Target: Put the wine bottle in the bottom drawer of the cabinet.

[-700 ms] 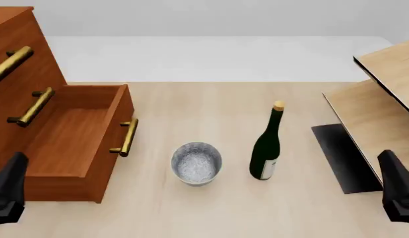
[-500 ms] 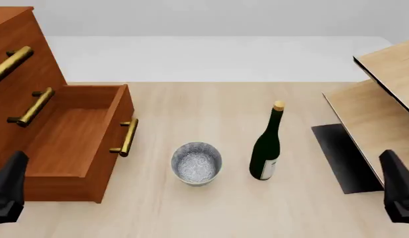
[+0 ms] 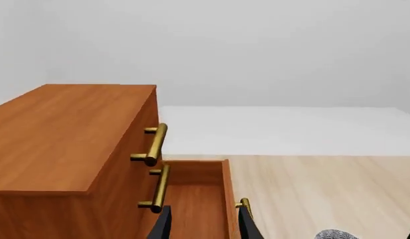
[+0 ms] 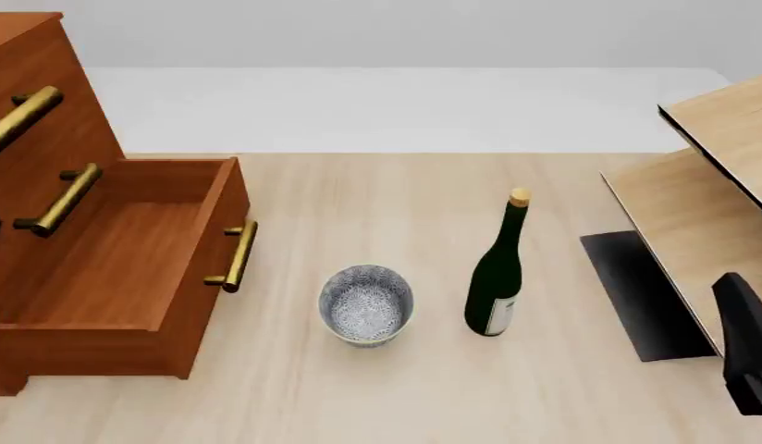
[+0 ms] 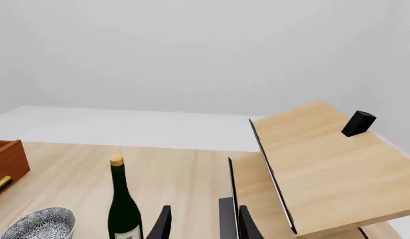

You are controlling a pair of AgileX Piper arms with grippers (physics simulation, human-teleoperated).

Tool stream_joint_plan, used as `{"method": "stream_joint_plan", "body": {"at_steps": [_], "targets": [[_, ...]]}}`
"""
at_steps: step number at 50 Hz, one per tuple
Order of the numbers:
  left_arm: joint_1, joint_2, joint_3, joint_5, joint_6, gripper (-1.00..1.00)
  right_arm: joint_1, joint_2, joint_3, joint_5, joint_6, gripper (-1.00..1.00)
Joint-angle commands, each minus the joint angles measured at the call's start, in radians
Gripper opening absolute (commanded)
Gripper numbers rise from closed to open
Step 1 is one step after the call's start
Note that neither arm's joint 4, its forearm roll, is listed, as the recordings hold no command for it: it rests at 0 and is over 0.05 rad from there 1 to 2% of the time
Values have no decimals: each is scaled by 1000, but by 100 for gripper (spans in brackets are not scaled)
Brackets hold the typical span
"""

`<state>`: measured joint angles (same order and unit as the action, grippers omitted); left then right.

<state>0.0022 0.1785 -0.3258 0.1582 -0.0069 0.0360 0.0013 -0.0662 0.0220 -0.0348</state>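
The wine bottle [image 4: 495, 277] stands upright on the table, right of centre; the right wrist view shows the wine bottle [image 5: 123, 209] too. The cabinet [image 4: 36, 102] fills the left side. Its bottom drawer [image 4: 122, 259] is pulled out, and the part of its inside that shows holds nothing. In the left wrist view my left gripper [image 3: 203, 226] is open above the bottom drawer [image 3: 195, 209], beside the cabinet [image 3: 65, 134]. My right gripper [image 5: 203, 226] is open, nothing between its fingers, well to the right of the bottle. In the front view only its dark body [image 4: 749, 356] shows.
A grey speckled bowl [image 4: 366, 305] sits between the drawer and the bottle. A pale wood shelf unit [image 4: 714, 185] with a black panel [image 4: 640, 291] at its foot stands on the right. A small black block [image 5: 358, 123] rests on the shelf's top.
The left arm has left the lower left corner of the front view; only a dark sliver shows at the left edge. The right arm has shifted slightly to the right. Bottle, bowl and drawer have not moved.
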Motion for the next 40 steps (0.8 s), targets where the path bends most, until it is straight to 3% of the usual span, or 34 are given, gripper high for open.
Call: {"method": "stream_joint_plan", "body": {"at_steps": [1, 8, 10, 18, 23, 25, 29, 37, 39, 40], "targets": [[-17, 145, -171, 58, -29, 100, 15, -1, -2, 5, -2, 100], [-54, 261, -301, 106, -30, 100, 21, -1, -3, 6, 1, 100], [-63, 289, -337, 116, 24, 100, 20, -1, -3, 7, -1, 100], [-72, 431, -469, 160, -55, 100, 32, -1, 9, 5, -5, 100], [-81, 524, -539, 194, 0, 100, 44, -1, 6, 6, -7, 100], [-82, 548, -569, 212, -50, 100, 48, -1, 9, 3, -5, 100], [-75, 605, -601, 240, -57, 100, 51, -1, 15, 1, -6, 100], [-90, 714, -658, 304, -135, 100, 60, 0, 25, -1, -9, 100], [-98, 739, -679, 313, -72, 100, 61, -1, 25, 0, -9, 100], [-87, 761, -683, 318, -121, 100, 62, -1, 27, -1, -12, 100]]}}
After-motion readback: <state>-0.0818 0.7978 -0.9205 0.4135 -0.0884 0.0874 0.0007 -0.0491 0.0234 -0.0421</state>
